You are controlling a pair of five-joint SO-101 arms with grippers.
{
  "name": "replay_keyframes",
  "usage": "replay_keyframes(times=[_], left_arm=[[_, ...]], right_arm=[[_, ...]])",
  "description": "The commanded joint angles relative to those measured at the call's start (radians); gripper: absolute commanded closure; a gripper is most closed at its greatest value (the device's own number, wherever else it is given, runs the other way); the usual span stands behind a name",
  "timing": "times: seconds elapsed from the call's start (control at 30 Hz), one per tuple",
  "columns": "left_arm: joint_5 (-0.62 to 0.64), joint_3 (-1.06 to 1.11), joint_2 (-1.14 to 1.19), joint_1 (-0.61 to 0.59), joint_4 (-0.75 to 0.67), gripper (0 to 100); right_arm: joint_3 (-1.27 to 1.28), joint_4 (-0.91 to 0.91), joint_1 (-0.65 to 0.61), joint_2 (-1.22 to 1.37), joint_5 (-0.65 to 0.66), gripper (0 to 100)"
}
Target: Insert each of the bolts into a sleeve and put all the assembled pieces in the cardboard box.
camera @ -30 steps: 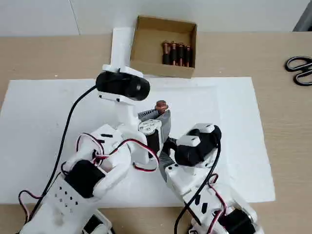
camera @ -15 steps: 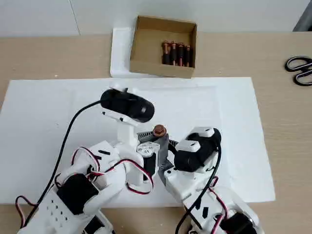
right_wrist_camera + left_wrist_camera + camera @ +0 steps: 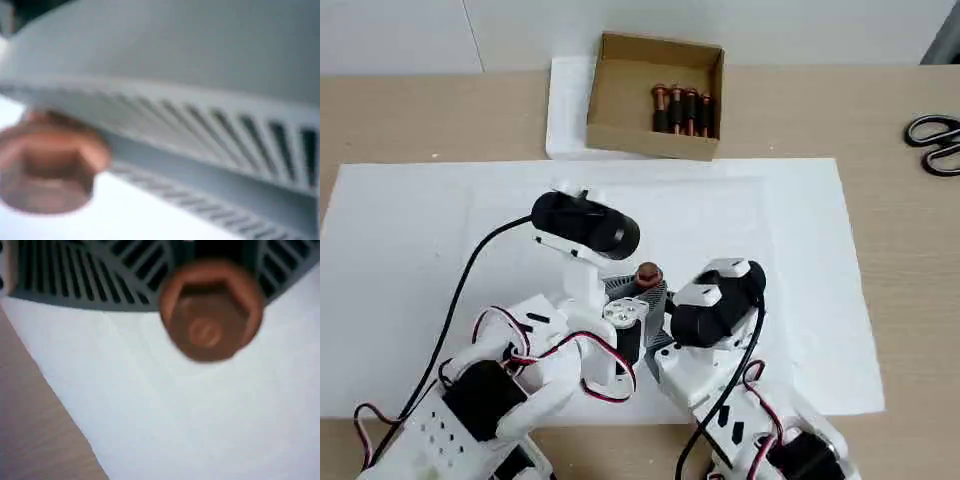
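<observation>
A copper bolt (image 3: pixel 647 274) with a hex head stands upright over the white paper, in the grey ribbed fingers of my left gripper (image 3: pixel 642 292), which is shut on it. Its head (image 3: pixel 210 315) faces the left wrist camera, with something dark behind it. My right gripper (image 3: pixel 662 320) sits right against the left one, and the bolt head (image 3: pixel 47 165) shows close beside a ribbed grey finger (image 3: pixel 210 135). The cardboard box (image 3: pixel 620 95) at the back holds several assembled bolt-and-sleeve pieces (image 3: pixel 682 110) side by side.
A large white paper sheet (image 3: pixel 420 250) covers the middle of the wooden table. A smaller white sheet (image 3: pixel 565 110) lies under the box's left side. Black scissors (image 3: pixel 935 143) lie at the far right edge.
My left arm has drawn back toward the near edge. The bolt came with the left gripper, from the far part of the sheet to about mid-sheet.
</observation>
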Motion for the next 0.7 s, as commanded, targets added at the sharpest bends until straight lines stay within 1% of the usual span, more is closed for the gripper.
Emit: replay_keyframes(times=[0.0,0.07,0.1,0.27,0.33,0.53,0.67], left_arm=[[0.011,0.074,-0.002,0.091,0.021,84],[0.011,0.074,-0.002,0.091,0.020,79],[0.011,0.074,-0.002,0.091,0.020,78],[0.008,0.067,-0.002,0.084,0.021,77],[-0.005,0.045,0.002,0.051,0.020,77],[-0.167,-0.021,0.006,-0.115,0.003,77],[-0.238,-0.058,0.006,-0.187,0.003,77]], right_arm=[[-0.048,-0.031,0.008,-0.010,-0.008,99.4],[-0.048,-0.031,0.008,-0.010,-0.008,99.4],[-0.048,-0.030,0.008,-0.010,-0.008,99.4],[-0.048,-0.025,0.008,-0.010,-0.008,99.4],[-0.048,-0.025,0.008,-0.010,-0.008,99.4],[-0.048,-0.025,0.008,-0.010,-0.008,99.4],[-0.048,-0.025,0.008,-0.010,-0.008,99.4]])
